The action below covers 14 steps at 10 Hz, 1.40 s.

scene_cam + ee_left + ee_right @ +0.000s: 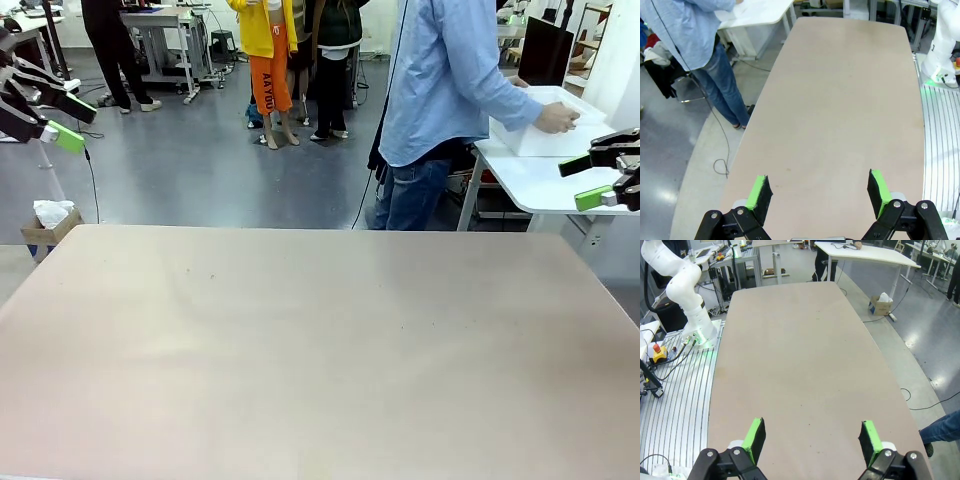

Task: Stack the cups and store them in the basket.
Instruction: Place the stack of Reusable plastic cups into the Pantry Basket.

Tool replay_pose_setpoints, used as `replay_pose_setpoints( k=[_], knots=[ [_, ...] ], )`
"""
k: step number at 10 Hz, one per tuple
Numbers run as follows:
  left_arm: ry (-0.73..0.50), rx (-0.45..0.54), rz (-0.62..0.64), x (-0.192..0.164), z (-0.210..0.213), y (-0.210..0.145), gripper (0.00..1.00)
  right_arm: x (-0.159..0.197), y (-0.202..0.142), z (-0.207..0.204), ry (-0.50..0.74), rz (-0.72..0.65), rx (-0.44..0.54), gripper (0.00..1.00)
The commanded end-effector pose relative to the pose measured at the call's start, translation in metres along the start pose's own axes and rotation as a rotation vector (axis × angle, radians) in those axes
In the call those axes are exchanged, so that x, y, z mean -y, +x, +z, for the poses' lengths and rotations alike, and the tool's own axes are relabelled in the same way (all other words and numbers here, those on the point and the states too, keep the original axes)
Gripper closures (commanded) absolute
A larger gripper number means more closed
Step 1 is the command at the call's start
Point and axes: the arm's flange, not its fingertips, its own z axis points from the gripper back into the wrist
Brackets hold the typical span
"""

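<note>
You have both claws spread wide and holding nothing. In the front view your left claw [58,118] sits at the upper left edge of the frame, green pads apart, hanging over the floor beyond the desk's corner; your right claw [600,180] sits at the right edge, its two pads parted one above the other, in front of a white side table [535,185]. In the left wrist view that claw [819,192] shows two green-padded fingers rising from the bottom edge with bare desk between them, touching nothing. In the right wrist view the right claw [812,440] looks the same: two fingers, wide apart, nothing between them. The desk [320,350] is one broad tan surface across the lower half of the front view. The basket [545,125], one white bin, stands on the side table at the upper right, well apart from the desk, with a person's hand [556,118] resting on its rim. One person in a light blue shirt [440,75] stands beside it, top centre-right. You cannot tell where the cups are.
</note>
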Motion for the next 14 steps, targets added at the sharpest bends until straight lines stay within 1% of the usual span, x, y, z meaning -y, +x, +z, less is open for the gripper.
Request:
replay_pose_setpoints(
  k=[1, 14],
  knots=[
    [0.003, -0.004, 0.005, -0.0005, 0.0017, 0.0034, 0.00, 0.0009, 0.0031, -0.0002, -0.015, -0.012, 0.013, 0.00],
    [0.003, -0.004, 0.005, -0.0005, 0.0017, 0.0034, 0.00, 0.0009, 0.0031, -0.0002, -0.015, -0.012, 0.013, 0.00]
  ],
)
